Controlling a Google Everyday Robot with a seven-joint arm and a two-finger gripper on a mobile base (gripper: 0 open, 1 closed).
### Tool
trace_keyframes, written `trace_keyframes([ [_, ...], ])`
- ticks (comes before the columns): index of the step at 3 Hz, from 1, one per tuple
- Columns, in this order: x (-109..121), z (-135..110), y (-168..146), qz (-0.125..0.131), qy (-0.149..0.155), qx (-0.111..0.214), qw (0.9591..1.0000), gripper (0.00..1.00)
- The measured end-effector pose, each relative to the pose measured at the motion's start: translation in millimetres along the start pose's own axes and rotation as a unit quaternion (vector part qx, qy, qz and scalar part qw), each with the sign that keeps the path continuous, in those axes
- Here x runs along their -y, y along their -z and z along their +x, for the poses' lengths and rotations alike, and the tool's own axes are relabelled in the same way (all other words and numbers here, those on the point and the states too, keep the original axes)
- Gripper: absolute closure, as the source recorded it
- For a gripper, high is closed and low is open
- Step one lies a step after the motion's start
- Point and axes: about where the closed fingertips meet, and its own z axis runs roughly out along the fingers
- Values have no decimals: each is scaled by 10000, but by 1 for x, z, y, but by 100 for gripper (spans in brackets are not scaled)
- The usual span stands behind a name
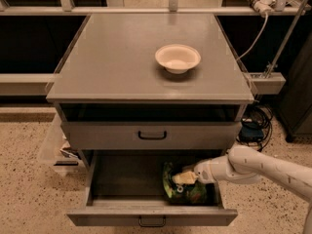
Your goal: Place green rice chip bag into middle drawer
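The green rice chip bag (pixel 187 191) lies inside the open middle drawer (pixel 151 216), at its right side near the front. The drawer is the cabinet's lowest one and is pulled out toward the camera. My gripper (pixel 183 178) reaches in from the right on a white arm (pixel 263 167) and sits right over the top of the bag, touching or nearly touching it. The gripper hides part of the bag's top.
A pale round bowl (pixel 178 57) stands on the grey cabinet top (pixel 122 67). The taller-fronted drawer (pixel 152 135) above is closed. Cables and a dark box (pixel 253 128) lie on the floor at the right. Papers and a clear bin (pixel 61 147) sit at the left.
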Motion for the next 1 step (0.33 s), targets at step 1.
trace_keyframes([
  [1,0,0,0,0,0,0,10000,0],
])
